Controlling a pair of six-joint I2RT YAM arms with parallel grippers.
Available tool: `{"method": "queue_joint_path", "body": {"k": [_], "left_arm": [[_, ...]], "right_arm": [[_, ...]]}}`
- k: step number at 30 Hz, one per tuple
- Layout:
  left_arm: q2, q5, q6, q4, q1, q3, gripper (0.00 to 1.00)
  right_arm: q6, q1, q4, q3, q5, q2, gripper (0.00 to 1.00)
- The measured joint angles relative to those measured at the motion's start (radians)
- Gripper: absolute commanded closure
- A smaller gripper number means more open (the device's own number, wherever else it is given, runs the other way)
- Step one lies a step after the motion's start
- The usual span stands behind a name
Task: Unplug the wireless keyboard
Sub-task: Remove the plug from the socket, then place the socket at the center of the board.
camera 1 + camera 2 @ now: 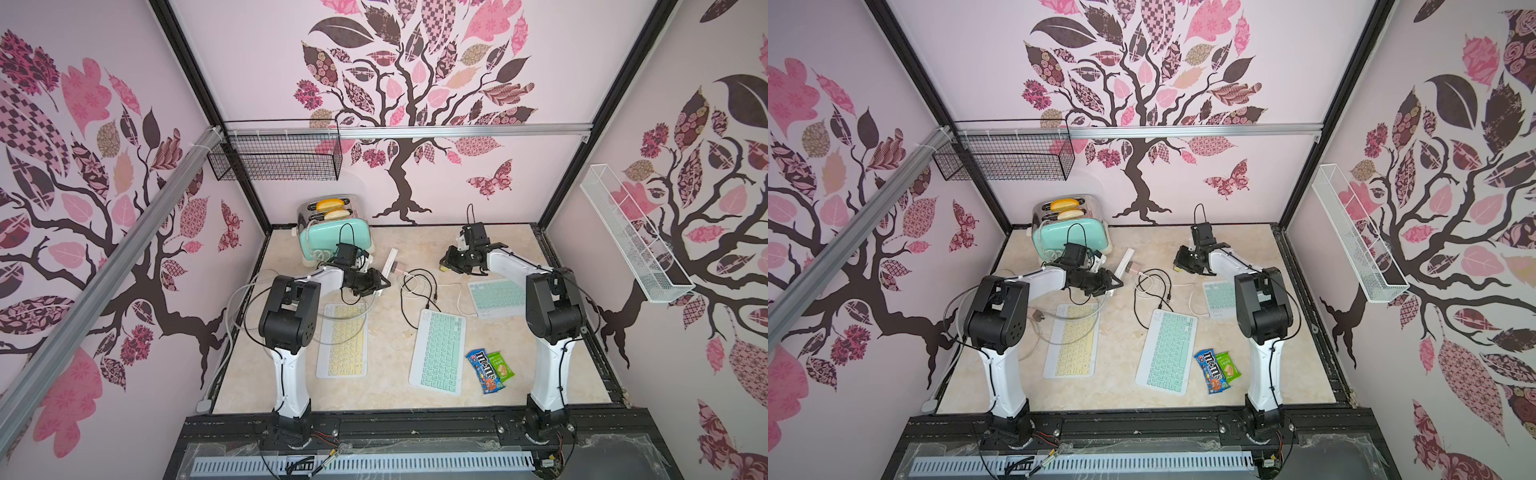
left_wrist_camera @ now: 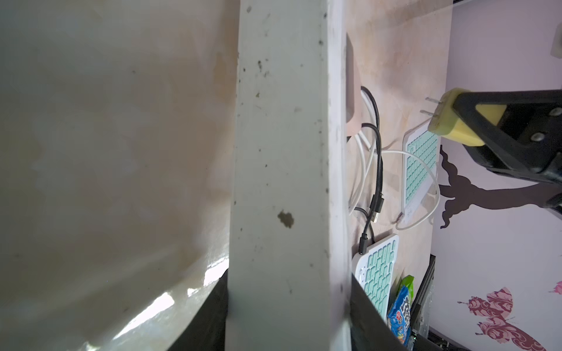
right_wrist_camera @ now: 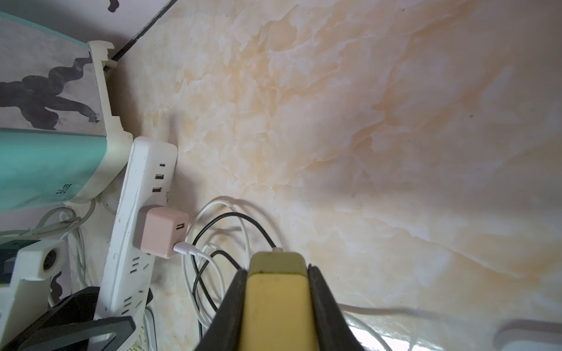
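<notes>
One yellow plug [image 2: 453, 121] is clear of the power strip [image 3: 146, 182], its prongs bare, clamped in the right gripper [image 3: 278, 269] above the table [image 1: 415, 241]. A white cable [image 2: 392, 151] reaches the small green keyboard [image 1: 496, 297] beside the right arm. The left gripper [image 1: 380, 286] is clamped on the strip, where a pink charger [image 3: 161, 231] is plugged in.
</notes>
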Motion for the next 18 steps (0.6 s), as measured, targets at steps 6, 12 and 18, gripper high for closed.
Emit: {"method": "queue_joint_path", "body": {"k": [6,12,18], "left_arm": [[0.041,-0.015,-0.001,0.000,0.005,0.055,1.00],[0.112,-0.027,0.001,0.002,0.008,0.142,0.85],[0.127,-0.076,0.002,-0.045,0.011,0.197,0.61]], "right_arm": [[0.009,0.000,0.018,-0.009,-0.037,0.000,1.00],[0.028,0.000,0.043,-0.044,-0.079,0.000,1.00],[0.017,-0.003,0.032,-0.050,-0.071,0.006,1.00]]}}
